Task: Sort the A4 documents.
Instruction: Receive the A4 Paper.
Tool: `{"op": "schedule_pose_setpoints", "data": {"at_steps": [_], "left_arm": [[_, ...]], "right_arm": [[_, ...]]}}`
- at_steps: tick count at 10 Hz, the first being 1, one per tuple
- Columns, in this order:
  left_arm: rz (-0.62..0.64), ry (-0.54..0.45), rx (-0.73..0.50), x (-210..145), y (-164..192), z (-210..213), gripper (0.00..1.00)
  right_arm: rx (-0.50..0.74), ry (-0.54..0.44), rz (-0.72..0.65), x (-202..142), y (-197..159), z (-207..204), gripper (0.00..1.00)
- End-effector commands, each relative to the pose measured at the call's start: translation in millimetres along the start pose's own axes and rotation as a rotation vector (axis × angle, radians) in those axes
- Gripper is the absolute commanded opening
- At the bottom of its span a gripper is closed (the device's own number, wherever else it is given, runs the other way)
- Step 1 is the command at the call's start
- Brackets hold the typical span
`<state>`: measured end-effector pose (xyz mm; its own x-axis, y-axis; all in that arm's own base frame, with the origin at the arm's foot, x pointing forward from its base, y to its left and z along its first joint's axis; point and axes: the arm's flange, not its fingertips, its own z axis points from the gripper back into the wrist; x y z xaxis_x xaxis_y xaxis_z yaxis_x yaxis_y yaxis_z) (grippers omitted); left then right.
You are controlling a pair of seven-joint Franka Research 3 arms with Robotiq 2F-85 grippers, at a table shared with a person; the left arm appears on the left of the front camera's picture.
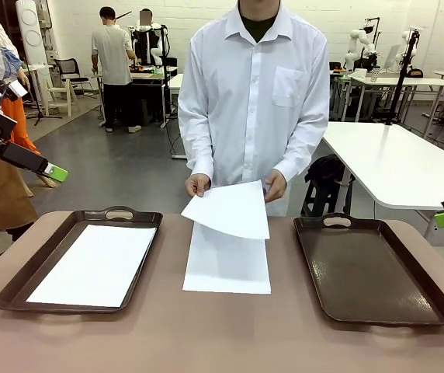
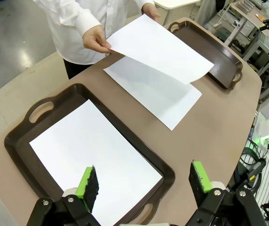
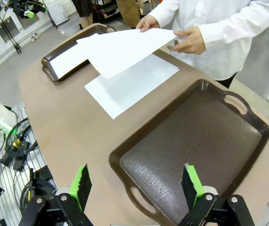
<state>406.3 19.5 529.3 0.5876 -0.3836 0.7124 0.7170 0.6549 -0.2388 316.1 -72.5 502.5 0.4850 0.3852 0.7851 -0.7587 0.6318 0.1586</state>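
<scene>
Presumably for sorting, both hands (image 1: 275, 186) lift one sheet (image 1: 234, 208) at centre frame; each pincer (image 2: 141, 181) (image 3: 137, 181) stands apart.

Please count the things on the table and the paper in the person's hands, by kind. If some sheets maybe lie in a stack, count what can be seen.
Dark brown trays: 2
White sheet in the left tray: 1 visible
White sheet on the table between the trays: 1 visible
White sheet in the person's hands: 1 visible
Total: 5 visible; sheets underneath cannot be ruled out.
</scene>
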Motion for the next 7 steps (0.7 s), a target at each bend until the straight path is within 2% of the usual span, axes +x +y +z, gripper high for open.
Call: {"op": "schedule_pose_setpoints", "data": {"at_steps": [1, 7], "left_arm": [[-0.006, 0.004, 0.001, -0.2, -0.8, 0.2, 1.0], [-0.006, 0.004, 0.001, -0.2, -0.8, 0.2, 1.0]], "right_arm": [[0.016, -0.023, 0.01, 0.2, -2.9, -1.2, 1.0], [0.016, -0.023, 0.01, 0.2, -2.9, -1.2, 1.0]]}}
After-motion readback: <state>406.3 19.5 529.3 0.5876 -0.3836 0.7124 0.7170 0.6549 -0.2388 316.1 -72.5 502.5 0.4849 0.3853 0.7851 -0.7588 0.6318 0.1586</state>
